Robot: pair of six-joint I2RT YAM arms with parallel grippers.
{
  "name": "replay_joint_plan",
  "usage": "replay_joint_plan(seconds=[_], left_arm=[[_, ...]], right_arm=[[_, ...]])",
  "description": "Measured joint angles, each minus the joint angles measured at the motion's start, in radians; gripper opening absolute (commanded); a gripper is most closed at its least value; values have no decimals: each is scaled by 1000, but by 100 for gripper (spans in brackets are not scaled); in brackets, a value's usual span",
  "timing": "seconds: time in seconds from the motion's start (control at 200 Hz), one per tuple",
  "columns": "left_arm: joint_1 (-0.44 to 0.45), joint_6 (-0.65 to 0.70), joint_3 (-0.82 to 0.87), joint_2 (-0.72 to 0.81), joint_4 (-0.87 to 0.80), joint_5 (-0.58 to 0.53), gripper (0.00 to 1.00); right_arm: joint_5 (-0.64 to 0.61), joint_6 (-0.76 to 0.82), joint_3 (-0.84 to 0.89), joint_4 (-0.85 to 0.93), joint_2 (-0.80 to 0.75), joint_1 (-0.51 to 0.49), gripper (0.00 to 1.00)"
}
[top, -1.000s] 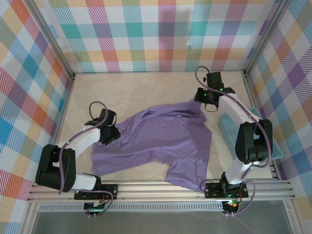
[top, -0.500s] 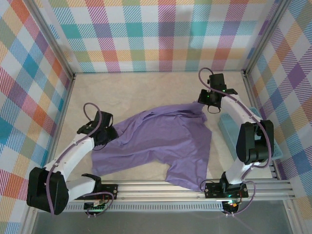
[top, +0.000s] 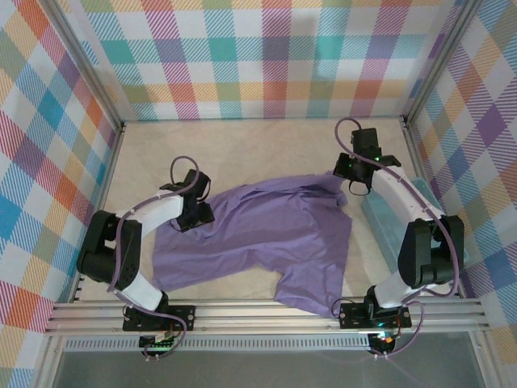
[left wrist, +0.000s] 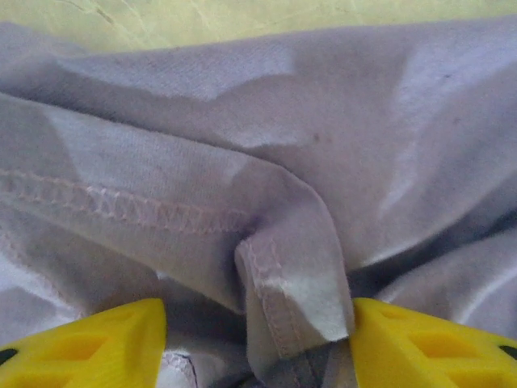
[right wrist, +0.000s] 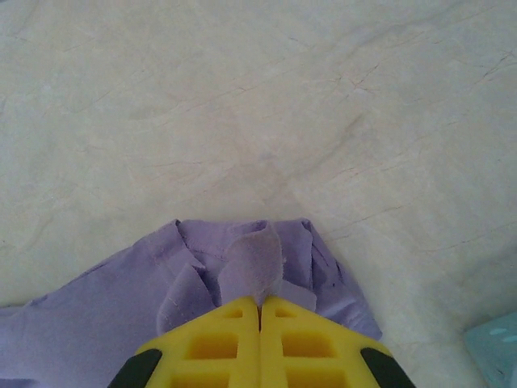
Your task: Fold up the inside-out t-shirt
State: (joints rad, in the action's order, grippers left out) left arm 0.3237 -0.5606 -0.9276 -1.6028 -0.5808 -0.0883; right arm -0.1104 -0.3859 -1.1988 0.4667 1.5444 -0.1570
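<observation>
The inside-out t-shirt is lavender and lies rumpled across the middle of the table, stitched seams showing. My left gripper sits on its left edge. In the left wrist view the gripper is open, and a hemmed fold of the shirt stands between the yellow fingers, brushing the right one. My right gripper is at the shirt's far right corner. In the right wrist view this gripper is shut on a pinch of the purple fabric, with the corner bunched around it.
A light blue plastic basket lies at the right wall beside the right arm, and its corner shows as basket. Plaid walls enclose the beige table, which is bare behind the shirt. A metal rail runs along the near edge.
The left gripper has shifted right and further onto the shirt's left edge, and its fingers have spread wider. The right gripper has carried the shirt corner slightly right.
</observation>
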Motion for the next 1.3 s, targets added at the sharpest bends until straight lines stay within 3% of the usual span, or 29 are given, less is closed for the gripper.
replay_joint_plan(seconds=[0.225,0.44,0.675,0.795,0.925,1.085,1.305], left_arm=[[-64,-19,27,4,15,-15,39],[-136,-34,135,167,-12,-63,35],[-132,-34,146,296,-23,-59,38],[-86,-40,135,351,-27,-44,46],[-28,-64,93,333,-39,-11,47],[-18,-96,85,256,-46,11,46],[-18,-109,85,161,-46,39,31]], right_arm=[[-21,-11,8,6,-22,15,0],[-32,-25,13,13,-27,41,0],[-25,-25,15,13,-29,41,0],[-17,-25,15,13,-29,41,0],[-9,-25,15,13,-29,41,0],[-9,-25,15,13,-31,41,0],[-9,-25,15,13,-31,41,0]])
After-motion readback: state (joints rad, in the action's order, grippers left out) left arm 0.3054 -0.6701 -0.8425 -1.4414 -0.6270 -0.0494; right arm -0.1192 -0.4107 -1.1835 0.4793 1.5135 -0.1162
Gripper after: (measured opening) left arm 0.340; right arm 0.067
